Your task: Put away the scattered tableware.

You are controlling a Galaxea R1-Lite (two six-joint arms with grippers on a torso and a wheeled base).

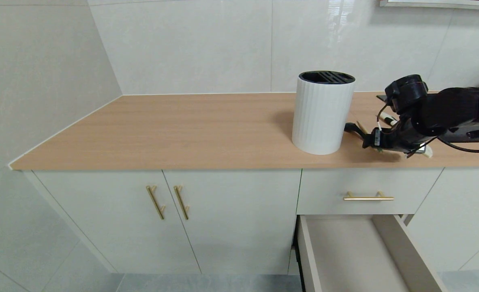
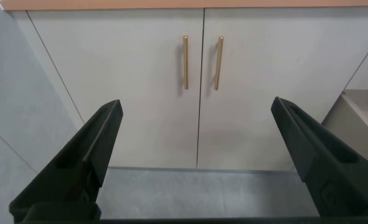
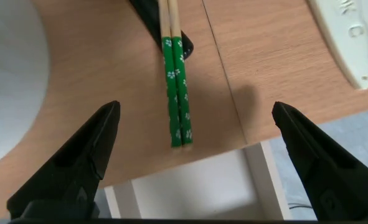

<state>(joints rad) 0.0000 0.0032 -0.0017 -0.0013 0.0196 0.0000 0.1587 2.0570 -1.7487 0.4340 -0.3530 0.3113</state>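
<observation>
Against tiled walls [image 1: 182, 44], a wooden countertop [image 1: 182, 129] bears two green-tipped chopsticks [image 3: 176, 93] and one white utensil holder [image 1: 323, 113]. Right gripper [image 3: 195, 111] and left gripper [image 2: 196, 107] both gape.

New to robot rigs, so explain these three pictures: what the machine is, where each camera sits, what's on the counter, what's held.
It is a wheeled robot with two arms, each ending in a two-finger gripper. The wide picture comes from a camera on its head; the other two from wrist cameras, so the dark prongs at their edges are gripper fingers. The left gripper hangs open before the cabinet doors. The right gripper, open, hovers over green chopsticks on the counter; they lie partly across a black item. A white utensil lies nearby, and a white holder stands beside. A drawer below stands open. Nothing is held.
</observation>
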